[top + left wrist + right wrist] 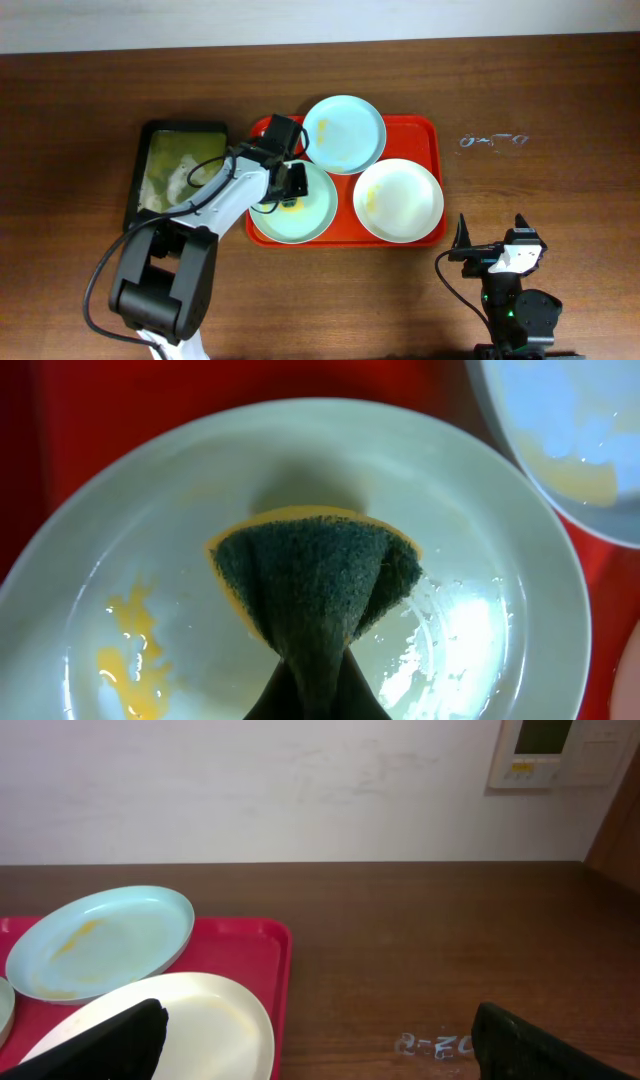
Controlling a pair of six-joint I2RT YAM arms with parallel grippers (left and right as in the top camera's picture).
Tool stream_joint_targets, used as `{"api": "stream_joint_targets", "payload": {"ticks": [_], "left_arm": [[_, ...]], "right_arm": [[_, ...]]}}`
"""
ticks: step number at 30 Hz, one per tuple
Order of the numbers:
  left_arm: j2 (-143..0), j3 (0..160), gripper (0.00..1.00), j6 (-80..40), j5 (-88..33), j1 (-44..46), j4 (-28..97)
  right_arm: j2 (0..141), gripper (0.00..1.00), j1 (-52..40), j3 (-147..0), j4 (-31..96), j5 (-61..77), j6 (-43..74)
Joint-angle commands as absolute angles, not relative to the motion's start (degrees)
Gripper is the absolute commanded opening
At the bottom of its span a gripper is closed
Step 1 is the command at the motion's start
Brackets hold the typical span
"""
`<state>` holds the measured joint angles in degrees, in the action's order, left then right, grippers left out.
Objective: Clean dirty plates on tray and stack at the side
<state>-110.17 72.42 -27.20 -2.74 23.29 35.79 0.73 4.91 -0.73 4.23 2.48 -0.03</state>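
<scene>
The red tray (430, 135) holds three plates. A pale blue-green plate (345, 132) lies at the back, a white plate (398, 200) at the front right, and another pale blue-green plate (305, 215) at the front left. My left gripper (290, 183) is shut on a dark green and yellow sponge (315, 585) and presses it on the front left plate (480, 630), which has a yellow smear (130, 650). My right gripper (492, 240) is open and empty, resting right of the tray. The back plate (100, 940) and white plate (200, 1020) show yellowish smears.
A dark green-black tray (172, 172) with soapy liquid stands left of the red tray. White scribbles (492, 140) mark the table at the right. A wall runs along the table's far edge.
</scene>
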Motion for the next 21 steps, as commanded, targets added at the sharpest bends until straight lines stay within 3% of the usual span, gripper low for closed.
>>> {"api": "stream_joint_targets", "payload": {"ticks": [1, 3, 6, 9, 13, 15, 17, 19, 21], "left_arm": [[-110.3, 72.2, 0.22, -27.7, -2.9, 23.3, 35.7], [-110.2, 72.3, 0.25, -27.7, -5.0, 23.2, 35.6], [-109.5, 73.1, 0.17, -27.7, -10.4, 22.9, 36.6], [-107.3, 73.4, 0.31, -26.9, -10.7, 22.8, 37.1], [-102.4, 73.4, 0.29, -26.9, -10.5, 19.5, 39.0], [-99.6, 73.4, 0.41, -26.7, -10.5, 16.6, 39.9], [-98.8, 73.4, 0.57, -26.7, -9.3, 13.8, 41.3], [-98.9, 73.3, 0.58, -26.7, -7.6, 11.9, 42.8], [-98.9, 73.3, 0.66, -26.7, -6.4, 10.7, 42.8]], "right_arm": [[0.4, 0.98, 5.3, -0.3, 4.3, 2.5, 0.0], [0.4, 0.98, 5.3, -0.3, 4.3, 2.5, 0.0], [0.4, 0.98, 5.3, -0.3, 4.3, 2.5, 0.0], [0.4, 0.98, 5.3, -0.3, 4.3, 2.5, 0.0], [0.4, 0.98, 5.3, -0.3, -1.5, 8.3, 2.0], [0.4, 0.98, 5.3, -0.3, -7.6, 14.2, 4.0], [0.4, 0.98, 5.3, -0.3, -24.6, 29.8, 7.9], [0.4, 0.98, 5.3, -1.0, -36.9, 31.3, 9.4], [0.6, 0.98, 5.3, -7.1, -39.0, 31.2, 11.0]]}}
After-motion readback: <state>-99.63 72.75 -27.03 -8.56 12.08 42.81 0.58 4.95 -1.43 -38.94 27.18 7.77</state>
